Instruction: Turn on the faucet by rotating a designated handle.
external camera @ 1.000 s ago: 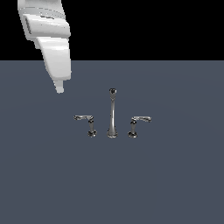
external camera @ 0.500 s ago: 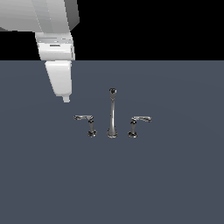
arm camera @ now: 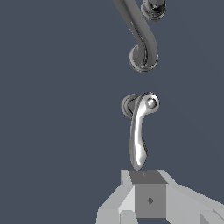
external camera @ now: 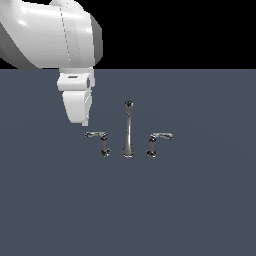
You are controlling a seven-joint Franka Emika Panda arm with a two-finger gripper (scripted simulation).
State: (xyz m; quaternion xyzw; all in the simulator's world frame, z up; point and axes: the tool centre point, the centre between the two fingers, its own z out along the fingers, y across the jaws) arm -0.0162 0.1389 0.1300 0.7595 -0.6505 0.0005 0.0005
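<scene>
Exterior view shows the faucet (external camera: 128, 131) standing approx. at the centre of a flat dark grey surface (external camera: 200, 210), well away from its edges; no containers are seen. It has three chrome pieces in one row: a tall thin spout (external camera: 128, 127) in the middle, the handle (external camera: 98, 139) on the exterior view's left w/ its lever pointing left, and a twin handle (external camera: 158, 140) on the exterior view's right w/ the lever pointing right. The white arm (external camera: 50, 35) comes in from the upper left corner of this view, and the gripper (external camera: 82, 117) hangs just above and left of the handle's lever tip, near it but contact cannot be confirmed. Wrist view shows the lever (arm camera: 140, 131) lengthwise, its free end just beside a grey finger (arm camera: 148, 197), w/ the spout base behind it. How wide the jaws stand, I cannot tell. Nothing stands btw. gripper and handle.
</scene>
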